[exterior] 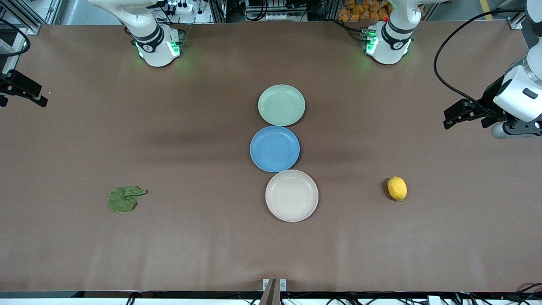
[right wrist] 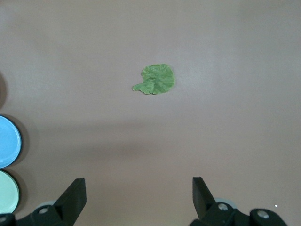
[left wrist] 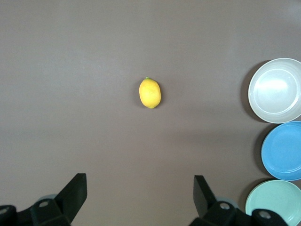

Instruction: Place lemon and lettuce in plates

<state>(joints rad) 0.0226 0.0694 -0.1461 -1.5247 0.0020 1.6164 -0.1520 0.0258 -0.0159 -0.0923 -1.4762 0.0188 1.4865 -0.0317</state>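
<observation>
As seen from the front view, three plates sit in a column at mid-surface: the pale green plate (exterior: 281, 105) farthest from the camera, the blue plate (exterior: 275, 148) touching it, and the beige-pink plate (exterior: 291, 195) nearest. The lemon (exterior: 397, 188) lies toward the left arm's end of the surface, about level with the beige-pink plate; the lettuce (exterior: 124, 198) lies toward the right arm's end, at similar depth. The left end effector (exterior: 459, 114) hangs over the left arm's end of the surface, the right end effector (exterior: 23, 91) over the right arm's end; neither holds anything.

In the left wrist view, the left end effector (left wrist: 140, 197) shows its fingers spread wide and empty. The lemon (left wrist: 150, 92) lies ahead of the gap, well apart, its long axis roughly along the line of approach.

In the right wrist view, the right end effector (right wrist: 139, 197) is likewise wide and empty. The lettuce (right wrist: 155, 79) lies flat ahead, slightly off centre. Each arm is judged nearer its own item.
</observation>
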